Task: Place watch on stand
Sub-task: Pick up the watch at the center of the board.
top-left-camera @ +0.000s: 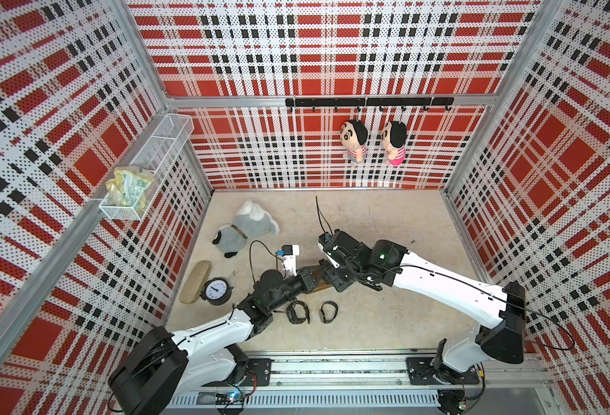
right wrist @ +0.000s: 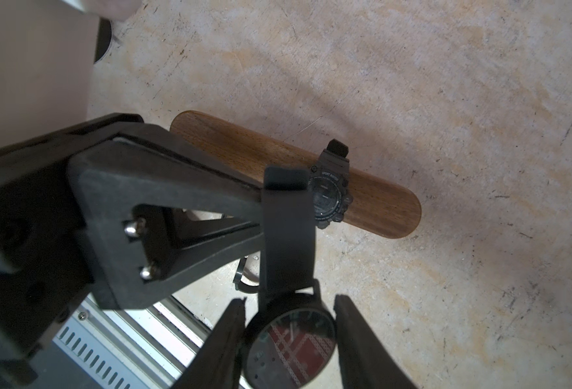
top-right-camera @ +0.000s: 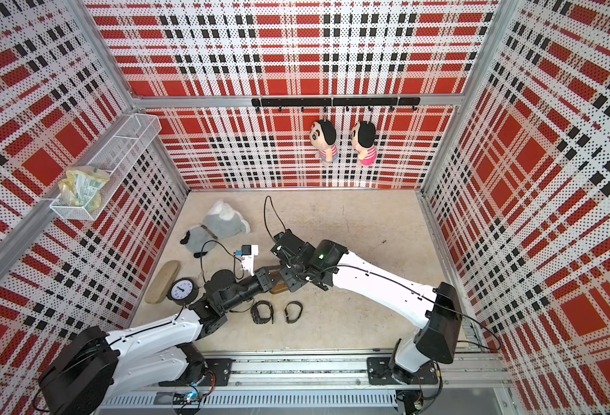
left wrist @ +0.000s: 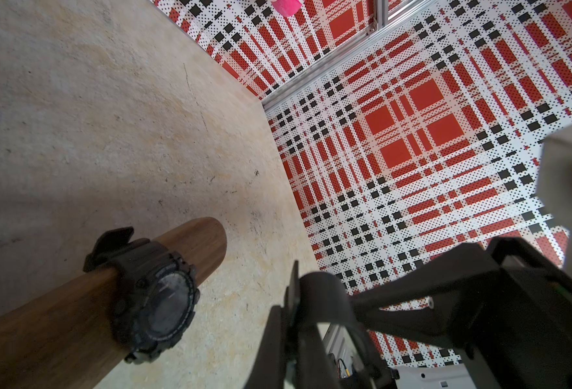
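The watch [right wrist: 291, 347] is pinched by its strap in the left hand [right wrist: 286, 183]. Its case is flanked by the right hand [right wrist: 290, 301]; grip unconfirmed.

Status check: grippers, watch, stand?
Left gripper shut on the watch by its strap. Right gripper jaws flank its case, grip unclear. Watch not yet on stand. Sport watch already occupies part of the bar.

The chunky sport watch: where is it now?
In both wrist views, the sport watch wraps around the wooden stand, near its end toward the right arm.
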Controlling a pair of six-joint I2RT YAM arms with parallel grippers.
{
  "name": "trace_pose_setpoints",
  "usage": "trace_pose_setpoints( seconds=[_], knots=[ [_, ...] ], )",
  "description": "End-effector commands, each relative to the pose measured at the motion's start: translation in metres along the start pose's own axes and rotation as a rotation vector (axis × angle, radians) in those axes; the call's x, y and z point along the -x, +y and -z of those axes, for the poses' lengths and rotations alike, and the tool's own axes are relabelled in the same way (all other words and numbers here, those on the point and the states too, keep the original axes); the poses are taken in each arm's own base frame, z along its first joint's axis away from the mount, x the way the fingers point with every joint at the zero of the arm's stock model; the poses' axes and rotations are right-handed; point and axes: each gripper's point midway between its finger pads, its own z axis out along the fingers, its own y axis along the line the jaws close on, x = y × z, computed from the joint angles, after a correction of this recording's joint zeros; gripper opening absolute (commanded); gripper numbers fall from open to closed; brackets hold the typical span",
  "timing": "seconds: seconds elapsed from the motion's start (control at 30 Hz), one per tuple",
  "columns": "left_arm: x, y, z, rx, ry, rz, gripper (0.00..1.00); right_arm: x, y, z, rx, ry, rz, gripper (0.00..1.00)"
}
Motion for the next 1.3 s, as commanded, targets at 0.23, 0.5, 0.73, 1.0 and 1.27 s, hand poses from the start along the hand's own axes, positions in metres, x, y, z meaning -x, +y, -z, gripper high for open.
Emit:
trace_pose_setpoints(
  seconds=[0.23, 0.5, 0.73, 1.0, 1.27],
  knots=[
    [0.005, -0.012, 0.000, -0.030, -0.016, -0.025, 0.00, 0.000, 0.005, 0.007, 0.025, -0.021, -0.018, 0.67],
    [0.006, -0.012, 0.000, -0.028, -0.021, -0.028, 0.00, -0.004, 0.008, 0.004, 0.041, 0.002, -0.028, 0.69],
    [0.006, -0.012, 0.001, -0.028, -0.020, -0.026, 0.00, -0.008, 0.006, 0.002, 0.029, 0.024, -0.030, 0.63],
    [0.006, -0.011, 0.001, -0.024, -0.024, -0.026, 0.00, -0.015, 0.004, -0.001, 0.011, 0.056, -0.032, 0.63],
    [0.006, -0.010, 0.000, -0.021, -0.023, -0.028, 0.00, -0.014, 0.009, -0.002, 0.020, 0.055, -0.028, 0.62]
  ],
)
